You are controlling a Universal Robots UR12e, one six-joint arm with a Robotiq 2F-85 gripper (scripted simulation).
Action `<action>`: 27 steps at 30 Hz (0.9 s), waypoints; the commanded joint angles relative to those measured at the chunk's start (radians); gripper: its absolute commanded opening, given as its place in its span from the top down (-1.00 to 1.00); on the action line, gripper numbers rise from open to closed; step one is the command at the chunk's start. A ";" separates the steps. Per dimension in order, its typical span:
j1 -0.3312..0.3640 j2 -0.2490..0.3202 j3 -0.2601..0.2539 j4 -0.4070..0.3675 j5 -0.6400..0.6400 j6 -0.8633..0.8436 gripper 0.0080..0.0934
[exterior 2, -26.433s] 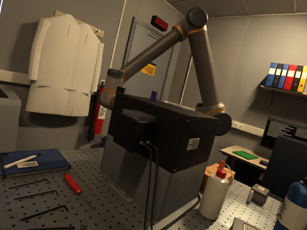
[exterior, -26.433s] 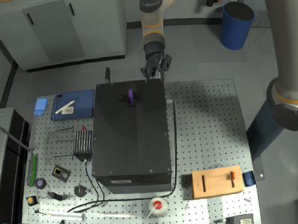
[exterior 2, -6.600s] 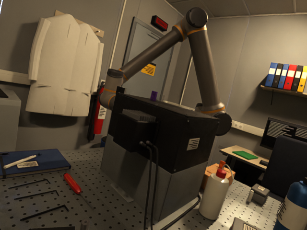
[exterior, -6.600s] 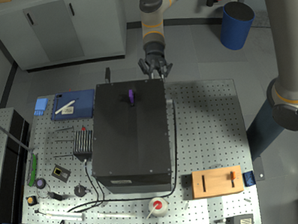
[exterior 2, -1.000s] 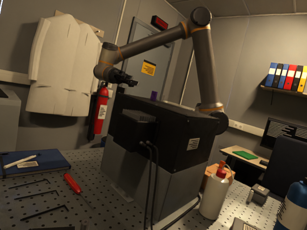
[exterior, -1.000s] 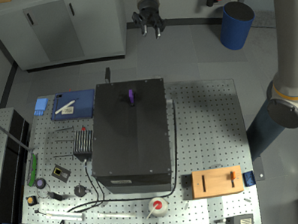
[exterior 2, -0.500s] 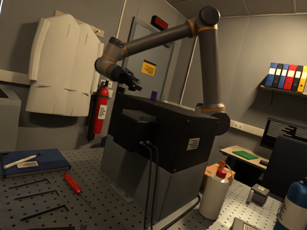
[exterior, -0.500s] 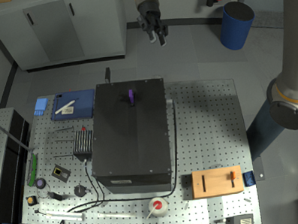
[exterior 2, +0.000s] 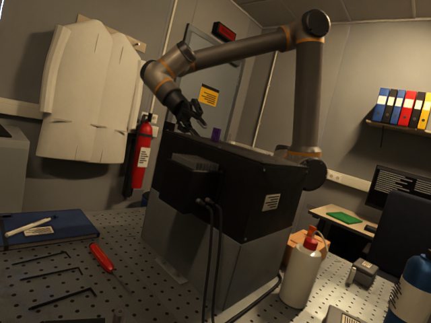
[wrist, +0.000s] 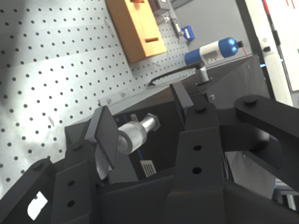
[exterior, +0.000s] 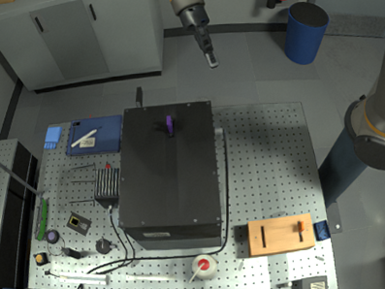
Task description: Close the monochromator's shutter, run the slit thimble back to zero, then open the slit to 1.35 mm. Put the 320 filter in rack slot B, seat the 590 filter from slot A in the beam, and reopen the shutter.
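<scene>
The silver slit thimble (wrist: 135,135) sticks out of the black monochromator's (exterior: 169,175) far face, and my gripper (wrist: 144,123), open and empty, hangs just beyond that face with the thimble showing between its fingers in the wrist camera. A purple filter tab (exterior: 169,125) stands up from the box's top. The wooden filter rack (exterior: 281,234) sits on the breadboard's near right, with an orange filter tab (exterior: 300,226) in one slot and the other slot (exterior: 262,236) dark. The shutter is hidden from me.
A blue bin (exterior: 305,33) stands on the floor behind the table. A white squeeze bottle (exterior 2: 301,271) stands near the box's front, black cables (exterior 2: 211,257) hang down its side, and a blue notebook (exterior: 94,135), red screwdriver (exterior 2: 101,257) and hex keys lie at left.
</scene>
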 commanded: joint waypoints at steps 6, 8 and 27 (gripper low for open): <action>0.038 -0.054 0.030 -0.159 -0.090 -0.195 0.06; 0.051 -0.073 0.040 -0.213 -0.120 -0.261 0.06; 0.155 -0.219 0.125 -0.647 -0.367 -0.795 0.06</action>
